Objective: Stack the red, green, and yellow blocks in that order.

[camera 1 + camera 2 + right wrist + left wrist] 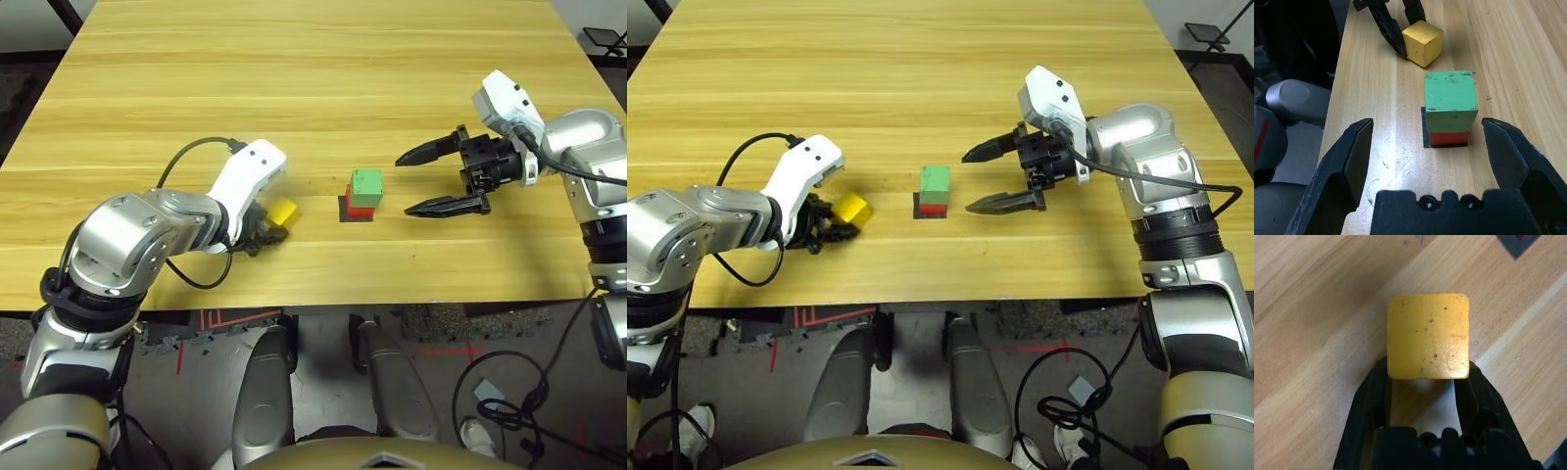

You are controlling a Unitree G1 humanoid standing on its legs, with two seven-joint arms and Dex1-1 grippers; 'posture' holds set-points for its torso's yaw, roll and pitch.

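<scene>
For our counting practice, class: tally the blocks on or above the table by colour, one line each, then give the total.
Red blocks: 1
Green blocks: 1
Yellow blocks: 1
Total blocks: 3

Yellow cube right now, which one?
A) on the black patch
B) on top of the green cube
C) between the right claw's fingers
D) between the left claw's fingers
D: the left claw has its fingers on either side of the yellow cube, while the right claw stands open near the green-on-red stack.
</scene>
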